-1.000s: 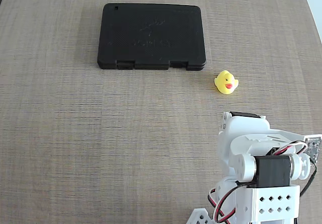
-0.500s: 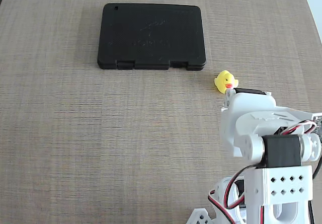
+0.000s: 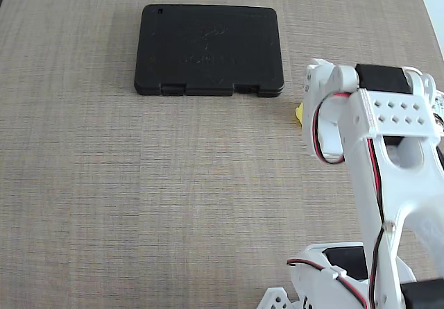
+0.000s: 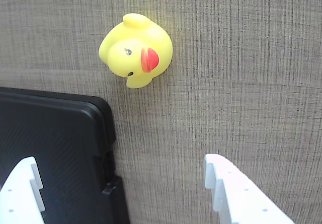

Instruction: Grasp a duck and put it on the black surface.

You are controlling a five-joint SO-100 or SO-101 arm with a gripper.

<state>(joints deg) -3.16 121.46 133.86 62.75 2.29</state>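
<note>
White plastic fingers (image 4: 241, 194) of the gripper (image 4: 121, 176) come into the wrist view from the bottom edge, spread wide apart and holding nothing. The left finger is over the corner of the black surface (image 4: 50, 133), and the right finger is over the bare table (image 4: 241, 58). Between them and higher in this view, the duck (image 4: 135, 50) sits on the table, just beside the corner of the black surface but not touching it. Its red-orange beak faces the camera.

In the fixed view only a small yellow part of the duck (image 3: 299, 112) shows beside the white arm (image 3: 374, 149), to the right of the black surface (image 3: 208, 48).
</note>
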